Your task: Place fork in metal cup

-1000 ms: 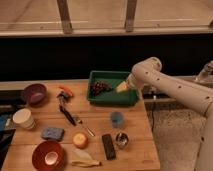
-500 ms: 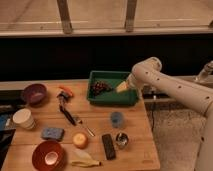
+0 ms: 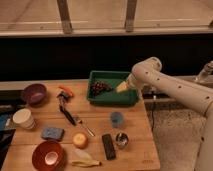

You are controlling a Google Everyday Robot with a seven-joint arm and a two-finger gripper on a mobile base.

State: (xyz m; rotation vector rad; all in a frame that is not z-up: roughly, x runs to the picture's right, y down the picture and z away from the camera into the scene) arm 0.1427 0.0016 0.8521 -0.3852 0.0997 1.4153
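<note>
The hand [image 3: 122, 87], at the right end of the green bin [image 3: 112, 101], is a pale blur — its arm [image 3: 172, 89] runs off frame.

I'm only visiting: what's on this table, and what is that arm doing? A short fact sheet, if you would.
gripper: open, holding nothing, at the right end of the green tray
fork: lying flat on the table, left of the blue cup
metal cup: upright near the front edge, right of the black remote
tray contents: dark grapes
progress: fork not yet in the cup
</note>
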